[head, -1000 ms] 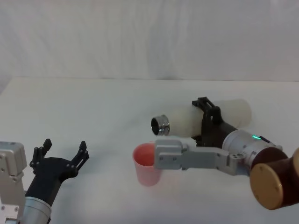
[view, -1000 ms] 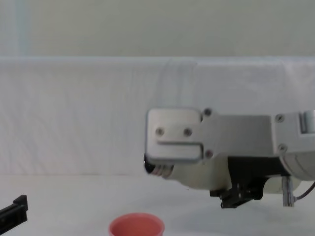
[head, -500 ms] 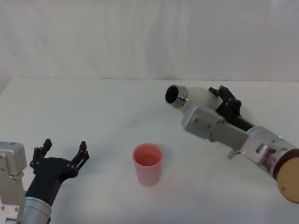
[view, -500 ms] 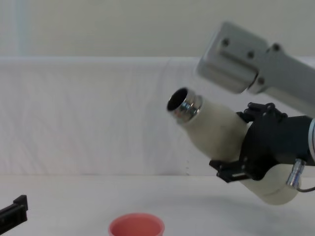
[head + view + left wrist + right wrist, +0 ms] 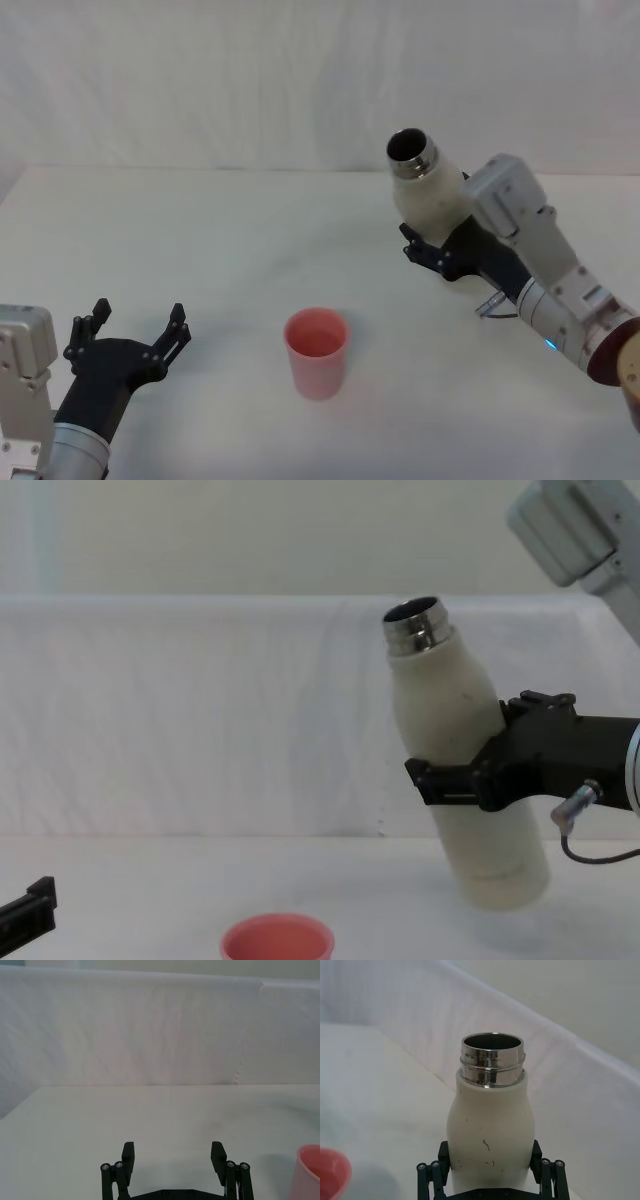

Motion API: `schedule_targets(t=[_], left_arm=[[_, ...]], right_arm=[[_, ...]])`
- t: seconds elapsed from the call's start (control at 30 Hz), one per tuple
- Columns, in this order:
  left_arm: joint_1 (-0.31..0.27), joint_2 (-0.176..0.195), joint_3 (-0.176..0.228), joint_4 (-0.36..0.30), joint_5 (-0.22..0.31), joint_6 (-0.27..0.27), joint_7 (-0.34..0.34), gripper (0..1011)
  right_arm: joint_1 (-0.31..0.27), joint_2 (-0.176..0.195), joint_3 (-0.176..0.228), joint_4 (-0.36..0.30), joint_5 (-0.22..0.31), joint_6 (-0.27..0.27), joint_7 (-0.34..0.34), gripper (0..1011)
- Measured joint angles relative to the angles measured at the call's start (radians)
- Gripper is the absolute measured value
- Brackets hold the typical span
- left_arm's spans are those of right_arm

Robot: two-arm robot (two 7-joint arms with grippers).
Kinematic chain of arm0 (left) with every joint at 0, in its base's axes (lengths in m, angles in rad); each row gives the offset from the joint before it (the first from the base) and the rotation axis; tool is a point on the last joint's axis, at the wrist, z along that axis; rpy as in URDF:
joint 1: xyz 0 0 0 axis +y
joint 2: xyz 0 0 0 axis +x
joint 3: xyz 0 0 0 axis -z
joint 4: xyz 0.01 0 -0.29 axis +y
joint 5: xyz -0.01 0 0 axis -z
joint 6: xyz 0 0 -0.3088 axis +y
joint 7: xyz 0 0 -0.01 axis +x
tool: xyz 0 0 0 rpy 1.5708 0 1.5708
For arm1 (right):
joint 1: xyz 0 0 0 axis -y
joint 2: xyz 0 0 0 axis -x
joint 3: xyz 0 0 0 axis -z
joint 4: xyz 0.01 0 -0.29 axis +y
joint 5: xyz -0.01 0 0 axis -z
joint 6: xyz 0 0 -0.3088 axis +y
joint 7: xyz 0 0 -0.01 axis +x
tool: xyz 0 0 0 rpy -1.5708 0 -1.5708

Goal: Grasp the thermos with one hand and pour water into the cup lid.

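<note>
The cream-white thermos point(image 5: 428, 195) point(image 5: 462, 780) point(image 5: 490, 1125) is held in the air, nearly upright and leaning a little to the left, its open steel neck on top. My right gripper point(image 5: 445, 252) point(image 5: 470, 780) point(image 5: 490, 1180) is shut on the middle of its body, to the right of and behind the cup lid. The pink-red cup lid point(image 5: 317, 350) point(image 5: 277, 942) point(image 5: 310, 1162) stands on the white table near the front centre. My left gripper point(image 5: 135, 335) point(image 5: 172, 1157) rests open at the front left, well left of the cup lid, with nothing between its fingers.
A white table point(image 5: 220, 250) spreads under everything, with a pale wall behind it. Bare table lies between the left gripper and the cup lid, and behind the cup lid.
The right arm has swung the thermos from lying tipped over the cup lid back to nearly upright, moving it right and away from the cup. The left arm has stayed still.
</note>
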Motion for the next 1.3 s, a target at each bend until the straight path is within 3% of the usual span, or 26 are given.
schedule_targets(t=[0.33, 0.6, 0.93, 1.3], left_arm=[[0.0, 0.0, 0.0, 0.0, 0.0, 0.0, 0.0, 1001], [0.0, 0.0, 0.0, 0.0, 0.0, 0.0, 0.0, 1001], [0.0, 0.0, 0.0, 0.0, 0.0, 0.0, 0.0, 1001], [0.0, 0.0, 0.0, 0.0, 0.0, 0.0, 0.0, 1001]], right_arm=[[0.012, -0.034, 0.079, 0.062, 0.198, -0.021, 0.036, 957], [0.038, -0.052, 0.109, 0.126, 0.304, -0.023, 0.059, 957], [0.083, -0.074, 0.108, 0.212, 0.389, -0.032, 0.069, 957], [0.125, -0.077, 0.08, 0.277, 0.427, -0.014, 0.068, 957]])
